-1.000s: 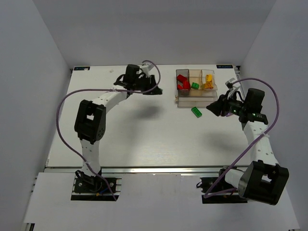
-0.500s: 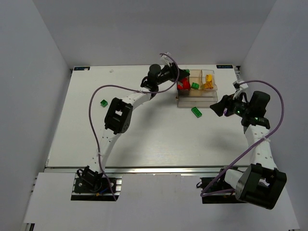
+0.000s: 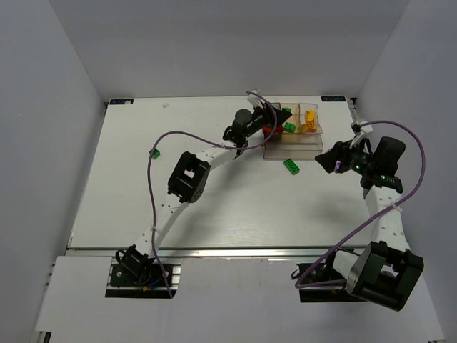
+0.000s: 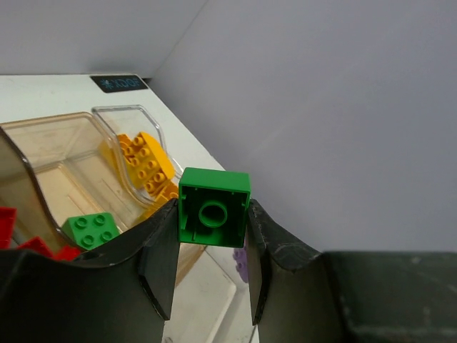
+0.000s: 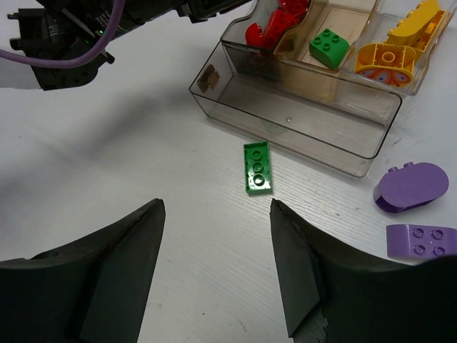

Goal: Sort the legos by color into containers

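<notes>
My left gripper (image 4: 213, 214) is shut on a green square lego (image 4: 214, 216), held above the containers (image 3: 291, 146). Below it, the amber bin (image 4: 68, 168) holds a green lego (image 4: 91, 230), and the clear bin holds yellow legos (image 4: 143, 161). Red legos (image 5: 275, 25) lie in the smoky bin. My right gripper (image 5: 218, 207) is open over bare table, right of the front tray (image 5: 300, 121). A flat green lego (image 5: 257, 167) lies on the table just beyond its fingertips.
Two purple legos (image 5: 412, 186) (image 5: 421, 239) lie on the table right of the tray. Another green lego (image 3: 153, 151) sits far left on the table. Grey walls close in the table's back and sides.
My left arm swung right from the table's back middle to over the bins, carrying the green lego. My right gripper opened wider and drew back slightly to the right.
</notes>
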Robot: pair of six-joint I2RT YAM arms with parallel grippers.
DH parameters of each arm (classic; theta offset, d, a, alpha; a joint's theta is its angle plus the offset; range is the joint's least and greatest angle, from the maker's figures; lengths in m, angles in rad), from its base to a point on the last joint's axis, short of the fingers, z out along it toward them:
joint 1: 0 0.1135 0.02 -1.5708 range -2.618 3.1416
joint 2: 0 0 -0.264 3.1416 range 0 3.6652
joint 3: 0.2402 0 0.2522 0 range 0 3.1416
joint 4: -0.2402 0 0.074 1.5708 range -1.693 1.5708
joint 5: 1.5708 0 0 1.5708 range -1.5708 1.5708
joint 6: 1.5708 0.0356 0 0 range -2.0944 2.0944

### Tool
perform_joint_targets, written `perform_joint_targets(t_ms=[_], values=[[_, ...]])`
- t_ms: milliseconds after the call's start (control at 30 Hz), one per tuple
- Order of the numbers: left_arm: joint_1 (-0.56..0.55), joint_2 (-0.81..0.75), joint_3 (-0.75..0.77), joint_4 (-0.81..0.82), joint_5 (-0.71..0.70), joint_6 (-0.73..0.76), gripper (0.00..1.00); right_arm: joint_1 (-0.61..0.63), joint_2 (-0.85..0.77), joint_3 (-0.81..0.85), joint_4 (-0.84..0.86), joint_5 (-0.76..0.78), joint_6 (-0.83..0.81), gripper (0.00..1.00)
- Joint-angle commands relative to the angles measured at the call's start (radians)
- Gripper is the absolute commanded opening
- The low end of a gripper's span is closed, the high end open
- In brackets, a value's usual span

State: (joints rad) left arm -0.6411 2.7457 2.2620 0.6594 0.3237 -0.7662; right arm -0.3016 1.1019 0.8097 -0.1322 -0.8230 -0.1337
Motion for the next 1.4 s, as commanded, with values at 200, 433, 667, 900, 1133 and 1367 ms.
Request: perform_joint_targets(t_ms=[200, 433, 667, 900, 1133, 1367], values=[[-0.034, 0.025, 0.09, -0.01, -0.149, 0.058, 0.02, -0.039, -0.016, -0.007, 0.034, -0.061, 0.011, 0.66], [-0.034, 0.04, 0.097, -0.032, -0.103, 0.036, 0.04, -0.068, -0.014, -0.012, 0.034, -0.09, 0.008, 0.66], [-0.043, 0.045, 0.102, -0.055, -0.097, 0.022, 0.06, -0.099, -0.016, -0.014, 0.032, -0.122, 0.011, 0.66], [-0.043, 0.049, 0.103, -0.084, -0.066, 0.016, 0.06, -0.126, -0.013, -0.018, 0.029, -0.148, 0.019, 0.66], [-0.052, 0.048, 0.102, -0.116, -0.058, 0.022, 0.09, -0.149, -0.019, -0.021, 0.031, -0.176, 0.028, 0.66], [-0.061, 0.026, 0.108, -0.216, -0.086, 0.117, 0.1, -0.172, -0.017, -0.024, 0.036, -0.205, 0.036, 0.66]])
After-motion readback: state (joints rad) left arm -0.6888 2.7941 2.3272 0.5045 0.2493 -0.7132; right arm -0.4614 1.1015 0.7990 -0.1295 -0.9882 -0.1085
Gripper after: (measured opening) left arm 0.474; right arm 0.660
